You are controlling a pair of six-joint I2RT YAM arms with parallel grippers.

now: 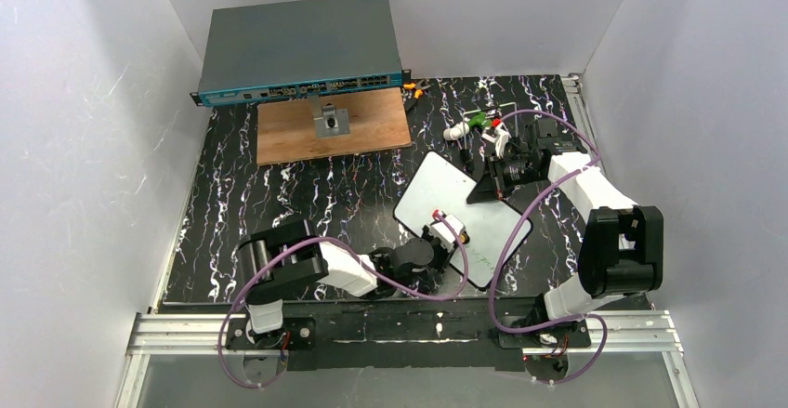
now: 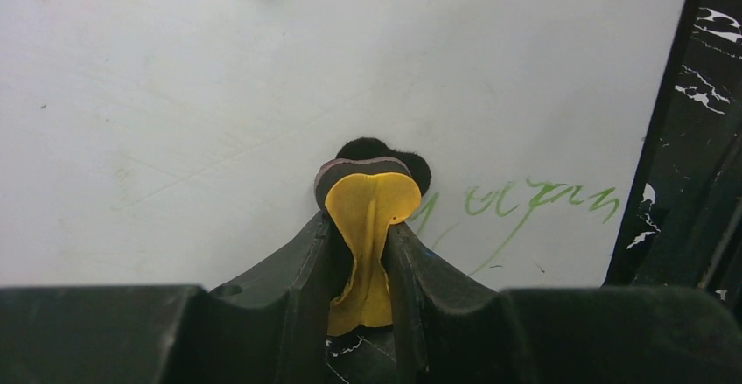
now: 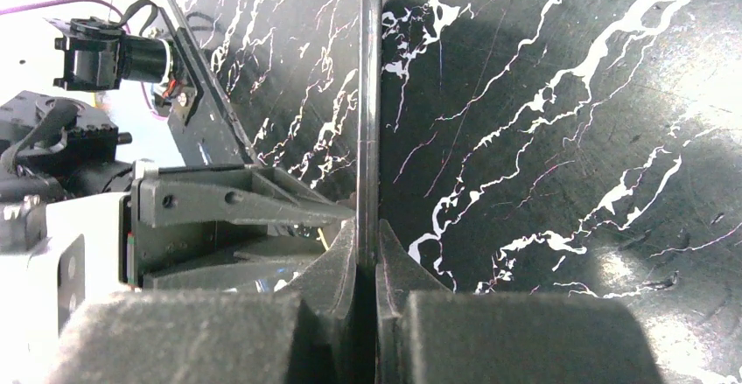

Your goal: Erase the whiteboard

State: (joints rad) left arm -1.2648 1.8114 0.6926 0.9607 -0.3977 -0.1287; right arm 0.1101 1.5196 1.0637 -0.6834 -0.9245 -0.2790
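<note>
- Whiteboard [image 1: 444,188]: is held up at a tilt over the desk [image 1: 279,194], in the right half, between the 2 arms. Its long axis runs from far-left to near-right.
- Left gripper [image 1: 451,231]: closed on an eraser [image 2: 372,193], which is pinched between the 2 fingers. The yellow backing faces the wrist camera and the dark felt is against the white face.
- Right gripper [image 1: 497,177]: closed on the far-right long edge of the whiteboard. In the right wrist view the board shows edge-on as a thin dark line [image 3: 368,95] clamped between the shut fingers. Judgement: this grip holds the board up for wiping.
- Writing [image 2: 534,198]: 1 line of green script. In the left wrist view it starts just beside the eraser and runs to the right, stopping short of the dark rim [image 2: 661,139].
- Governing relation: the writing lies sideways from the eraser, not ahead of it. Judgement: in the scene this is toward the near-right end of the whiteboard, roughly along the long axis.
- Nearer arm: the left gripper, on the board face beside the marks. The right gripper is well apart from them at the far edge.
- Risk, as a judgement: a stroke toward the rim could carry the eraser off the board onto the desk.
</note>
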